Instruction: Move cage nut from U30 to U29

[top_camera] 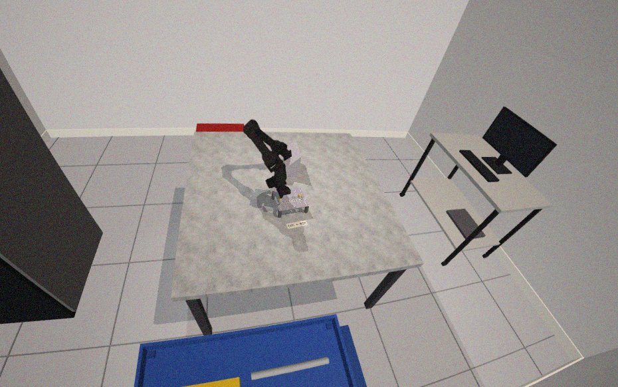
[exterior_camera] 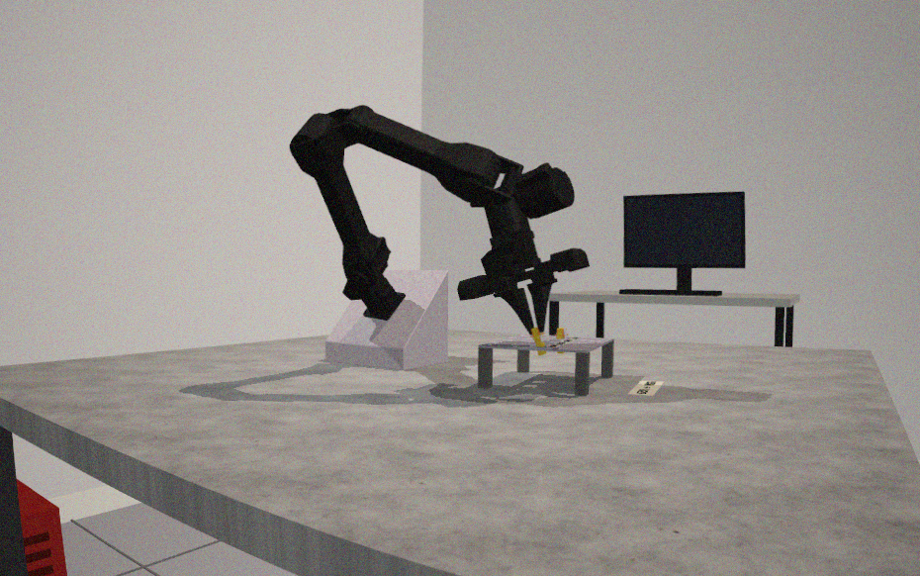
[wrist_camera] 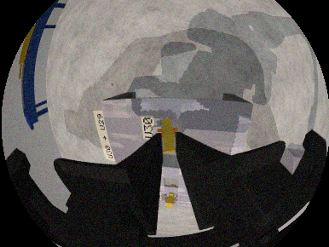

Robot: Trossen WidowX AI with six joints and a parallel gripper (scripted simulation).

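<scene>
In the exterior view, left of the claw [top_camera: 281, 196] [exterior_camera: 536, 331] [wrist_camera: 169, 134], a pale wedge-shaped block [top_camera: 294, 167] [exterior_camera: 433, 326] carries the black jointed arm [top_camera: 262, 142] [exterior_camera: 414, 145]. The near left leg of the pale rectangular rail plate [top_camera: 294, 206] [exterior_camera: 505, 344] [wrist_camera: 119, 121] stands below and left of the claw.

The claw points down with its fingers nearly together, gripping a narrow yellow cage nut [exterior_camera: 539, 342] [wrist_camera: 168, 142] at the plate. The nut's long axis leans in the exterior view: its upper end tips left, its lower end shows below the plate. In the wrist view that axis runs lengthwise between the fingertips, with orange bits jutting out at both sides; the black-on-white U30 label [wrist_camera: 147, 128] is just left of it. Whether the nut is seated cannot be told.

Just right of the claw, apart from it, the second yellow cage nut [top_camera: 300, 196] [exterior_camera: 560, 335] [wrist_camera: 170, 199] stands about upright. An open square hole [wrist_camera: 170, 182] shows between the two nuts in the wrist view. The plate's right edge lies beyond; farther right, a cream printed card [top_camera: 296, 223] [exterior_camera: 648, 389] [wrist_camera: 104, 136] lies flat on the grey mottled table [top_camera: 227, 255] [exterior_camera: 440, 468] [wrist_camera: 106, 25], whose edges are well apart from the claw.
</scene>
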